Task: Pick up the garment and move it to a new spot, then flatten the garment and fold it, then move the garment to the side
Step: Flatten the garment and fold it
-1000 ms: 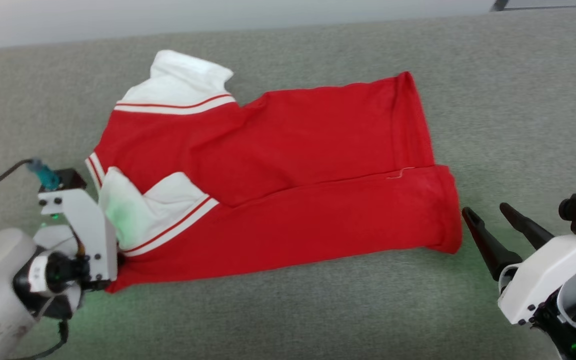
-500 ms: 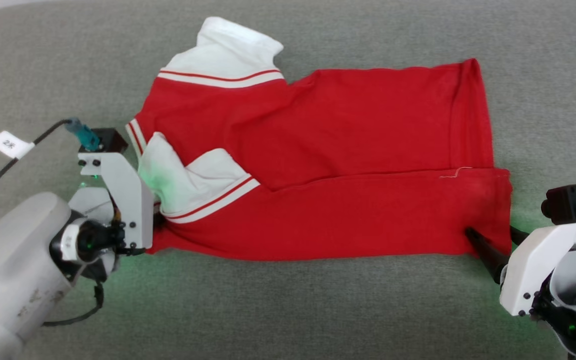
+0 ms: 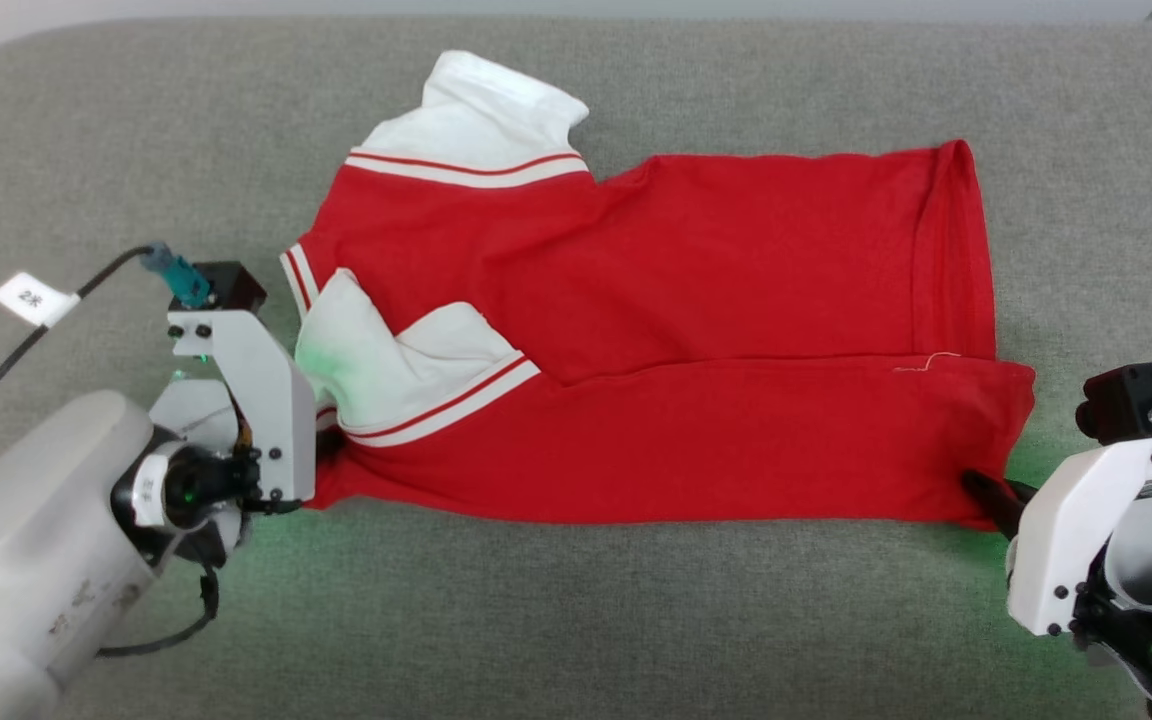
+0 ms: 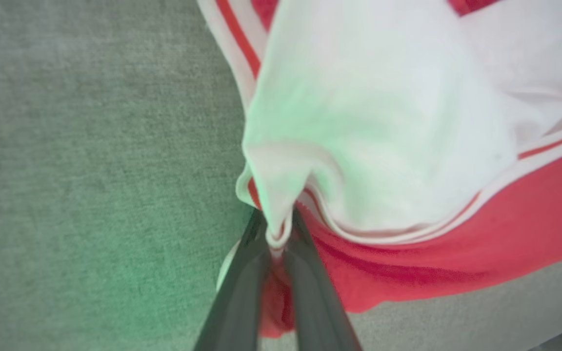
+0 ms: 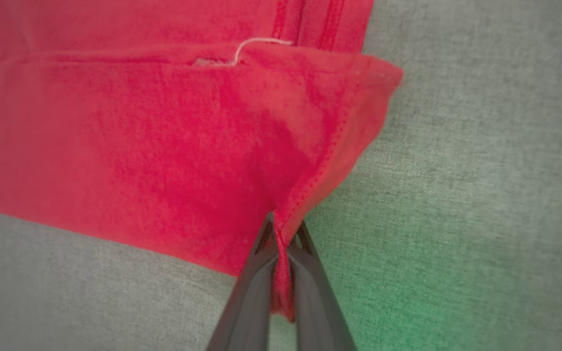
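Observation:
The garment [image 3: 656, 330], a red shirt with white sleeves and striped trim, lies lengthwise across the grey couch surface with its near long edge folded over. My left gripper [image 3: 324, 455] is shut on the near collar-end corner, where white sleeve cloth [image 4: 359, 136] bunches between the fingers [image 4: 242, 287]. My right gripper [image 3: 986, 492] is shut on the near hem corner; in the right wrist view the red hem [image 5: 310, 185] is pinched between the dark fingers [image 5: 249, 292], and the gripper [image 5: 279, 229] meets it at the corner.
Grey upholstered cushion [image 3: 576, 620] spreads all around the shirt. A black cable with a white label [image 3: 33, 298] runs from my left wrist at the left. A pale wall strip shows along the top edge.
My right gripper moved in from the right onto the hem corner and shut on it. The head camera shifted, so the whole shirt sits differently in view. The left grip is unchanged.

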You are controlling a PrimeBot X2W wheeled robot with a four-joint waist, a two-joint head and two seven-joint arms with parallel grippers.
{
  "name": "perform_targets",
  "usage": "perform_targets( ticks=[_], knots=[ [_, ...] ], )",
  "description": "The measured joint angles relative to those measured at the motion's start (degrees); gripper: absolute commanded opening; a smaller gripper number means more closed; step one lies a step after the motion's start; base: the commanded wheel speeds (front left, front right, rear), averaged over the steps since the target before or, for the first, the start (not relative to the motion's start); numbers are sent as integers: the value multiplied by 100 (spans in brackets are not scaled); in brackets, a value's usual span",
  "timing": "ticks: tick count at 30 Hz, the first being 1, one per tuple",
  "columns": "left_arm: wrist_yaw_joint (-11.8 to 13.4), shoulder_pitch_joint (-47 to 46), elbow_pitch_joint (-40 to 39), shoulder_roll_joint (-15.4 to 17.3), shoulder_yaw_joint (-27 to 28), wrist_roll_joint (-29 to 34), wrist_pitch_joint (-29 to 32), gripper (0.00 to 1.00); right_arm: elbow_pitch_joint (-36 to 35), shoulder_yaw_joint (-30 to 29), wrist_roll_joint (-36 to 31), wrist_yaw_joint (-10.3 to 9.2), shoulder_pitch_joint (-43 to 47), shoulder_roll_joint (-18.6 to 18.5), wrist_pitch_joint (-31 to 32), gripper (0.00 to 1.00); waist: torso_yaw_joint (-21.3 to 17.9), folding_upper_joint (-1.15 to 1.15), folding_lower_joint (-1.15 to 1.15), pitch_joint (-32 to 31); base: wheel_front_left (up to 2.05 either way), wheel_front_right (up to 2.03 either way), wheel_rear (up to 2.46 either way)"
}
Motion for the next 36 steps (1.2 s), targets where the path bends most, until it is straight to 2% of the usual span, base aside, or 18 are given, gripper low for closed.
perform_targets(
  ticks=[4,14,26,32,33,34,36],
  knots=[
    [116,92,-197,130,-16,-8,74,0,-133,-74,16,0,55,-81,154,0,39,0,0,-111,0,0,0],
    [603,439,-1090,646,-70,-10,230,0,-724,-197,109,0,405,-242,644,0,180,0,0,-360,0,0,0],
    [1316,1110,-2379,1329,-116,-216,355,0,-1341,-376,120,1,1109,-151,1293,0,182,0,0,-493,0,0,0],
    [1403,1288,-2592,1407,-153,-247,286,0,-1384,-391,49,1,1179,-45,1356,0,126,0,0,-465,0,0,0],
    [1401,1289,-2601,1405,-170,-221,269,0,-1377,-379,46,1,1190,-41,1354,6,116,0,0,-462,0,0,0],
    [1399,1288,-2603,1400,-179,-192,269,25,-1366,-360,44,1,1195,-32,1354,46,107,0,0,-462,0,0,0],
    [1355,1288,-2616,1395,-222,-148,271,44,-1345,-311,5,1,1195,-32,1359,86,90,0,0,-474,0,0,0]
  ],
)
